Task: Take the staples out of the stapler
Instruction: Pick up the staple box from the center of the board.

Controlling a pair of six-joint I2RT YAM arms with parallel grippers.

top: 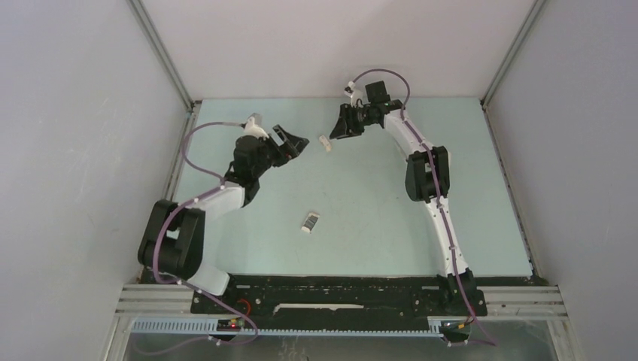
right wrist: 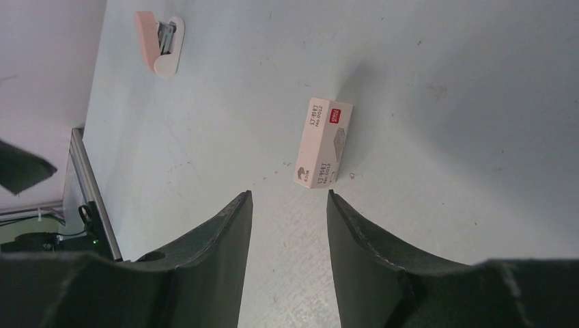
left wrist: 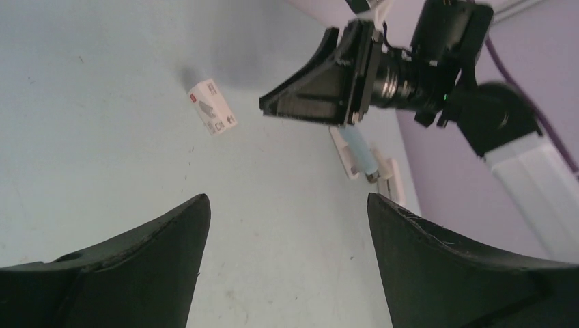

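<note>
A small white-and-red box lies on the table between my two grippers. In the left wrist view the stapler [left wrist: 358, 152] sits just beneath my right gripper [left wrist: 321, 89]. The pink and white stapler [right wrist: 160, 49] lies far off in the right wrist view, with grey metal showing inside it. No loose staples show in any view. My left gripper [top: 293, 143] [left wrist: 287, 198] is open and empty above the table. My right gripper [top: 340, 128] [right wrist: 289, 193] is open and empty, above and apart from the stapler.
The small white-and-red box [top: 310, 222] lies toward the back of the table; it also shows in the left wrist view [left wrist: 212, 116] and the right wrist view [right wrist: 321, 143]. Grey walls close in the table [top: 451, 226] at the left, back and right. A metal rail [right wrist: 85, 198] marks the near edge.
</note>
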